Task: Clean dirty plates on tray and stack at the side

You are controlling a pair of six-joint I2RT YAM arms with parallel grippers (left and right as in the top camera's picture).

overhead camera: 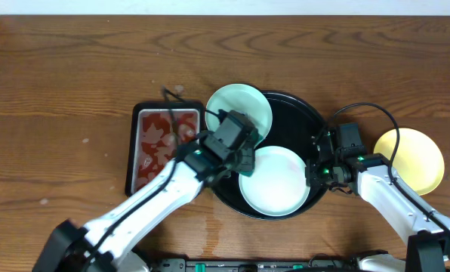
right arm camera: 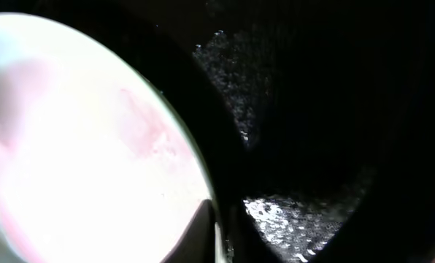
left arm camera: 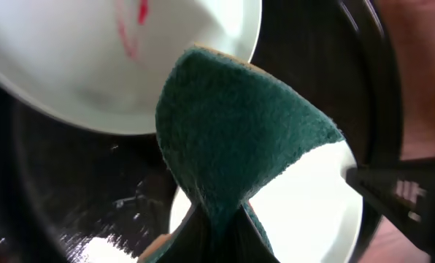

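Note:
On the black tray [overhead camera: 294, 121] lie two pale mint plates. The far plate [overhead camera: 238, 108] carries red smears [left arm camera: 130, 29]. The near plate [overhead camera: 275, 183] shows faint pink smears in the right wrist view [right arm camera: 79, 146]. My left gripper [overhead camera: 238, 157] is shut on a folded green sponge [left arm camera: 239, 131] that hangs over the gap between the two plates. My right gripper [overhead camera: 316, 171] pinches the near plate's right rim [right arm camera: 221, 226]. A pale yellow plate [overhead camera: 411, 160] rests on the wood table to the right of the tray.
A small rectangular metal tray [overhead camera: 164, 143] with red sauce lies just left of the black tray, under my left arm. Bare wood tabletop [overhead camera: 66, 91] stretches to the left and along the back. The tray floor [right arm camera: 312, 212] looks wet.

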